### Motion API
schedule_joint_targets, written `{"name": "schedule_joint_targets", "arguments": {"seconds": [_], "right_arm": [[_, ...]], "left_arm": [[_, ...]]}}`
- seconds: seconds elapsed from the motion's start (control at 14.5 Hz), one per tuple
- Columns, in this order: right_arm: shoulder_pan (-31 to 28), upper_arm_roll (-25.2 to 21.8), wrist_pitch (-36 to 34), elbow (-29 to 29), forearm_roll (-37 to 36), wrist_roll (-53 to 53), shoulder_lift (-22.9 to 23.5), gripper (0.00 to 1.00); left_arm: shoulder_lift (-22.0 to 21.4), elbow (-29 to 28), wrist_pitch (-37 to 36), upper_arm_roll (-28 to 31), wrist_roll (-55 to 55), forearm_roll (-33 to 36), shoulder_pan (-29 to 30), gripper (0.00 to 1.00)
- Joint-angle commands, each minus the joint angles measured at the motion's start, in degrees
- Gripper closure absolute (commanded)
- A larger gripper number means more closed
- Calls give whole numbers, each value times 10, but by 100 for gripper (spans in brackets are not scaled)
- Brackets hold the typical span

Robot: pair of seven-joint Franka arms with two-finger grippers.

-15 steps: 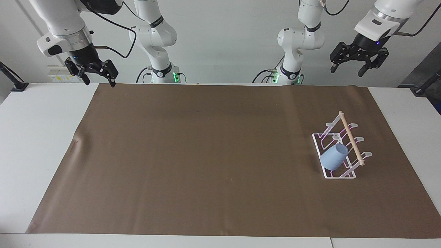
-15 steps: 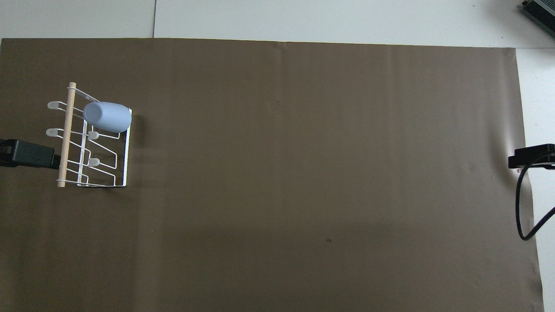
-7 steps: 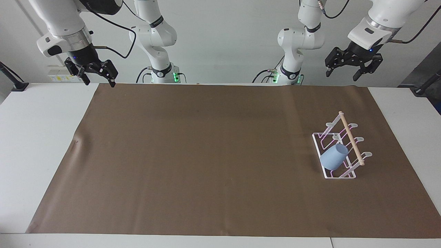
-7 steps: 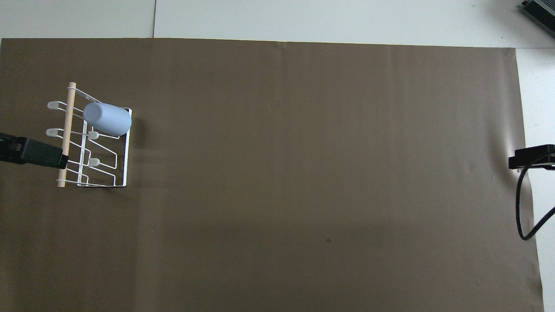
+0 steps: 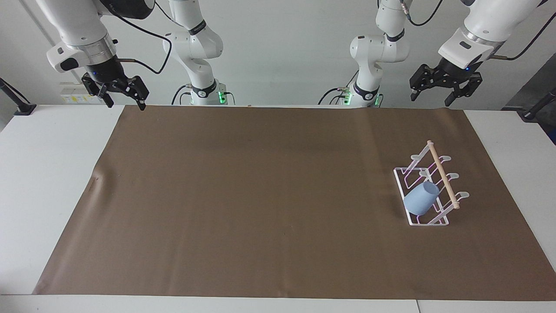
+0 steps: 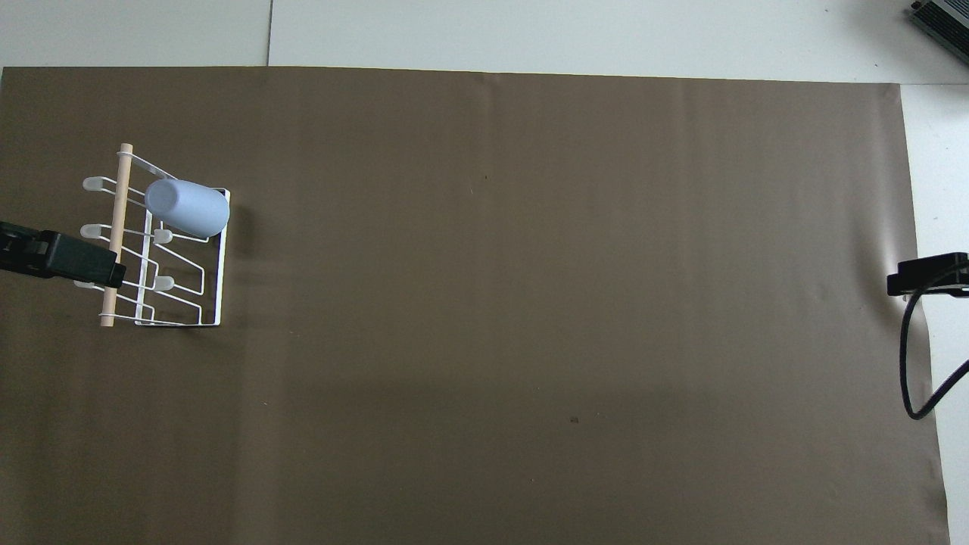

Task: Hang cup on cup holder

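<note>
A light-blue cup (image 5: pixel 420 199) hangs mouth-down and tilted on a prong of the white wire cup holder (image 5: pixel 399 180), which carries a wooden dowel on top. In the overhead view the cup (image 6: pixel 188 206) sits at the end of the cup holder (image 6: pixel 222 280) that is farther from the robots. My left gripper (image 5: pixel 430 100) is open and empty, high in the air at the left arm's end, well clear of the holder. From above, the left gripper (image 6: pixel 76 261) overlaps the dowel. My right gripper (image 5: pixel 126 104) waits open and empty over the mat's corner; only a tip of the right gripper (image 6: pixel 927 274) shows from above.
A brown mat (image 5: pixel 260 195) covers most of the white table (image 5: pixel 52 174). The holder stands on the mat toward the left arm's end. A black cable (image 6: pixel 912 363) loops down by the right gripper.
The left gripper has moved toward the holder and down a little, sliding over the dowel in the overhead view. The cup, the holder and the right arm have not moved.
</note>
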Motion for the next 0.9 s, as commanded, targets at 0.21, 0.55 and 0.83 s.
{"name": "schedule_joint_targets", "arguments": {"seconds": [0.21, 0.55, 0.83], "right_arm": [[-6, 9, -51, 62, 1, 7, 19, 0], [-5, 8, -51, 47, 0, 7, 11, 0], [-5, 8, -51, 45, 0, 8, 11, 0]], "left_arm": [[-11, -13, -10, -1, 6, 1, 1, 0], [-19, -28, -6, -1, 11, 1, 0, 0], [-20, -31, -3, -1, 12, 1, 0, 0]]}}
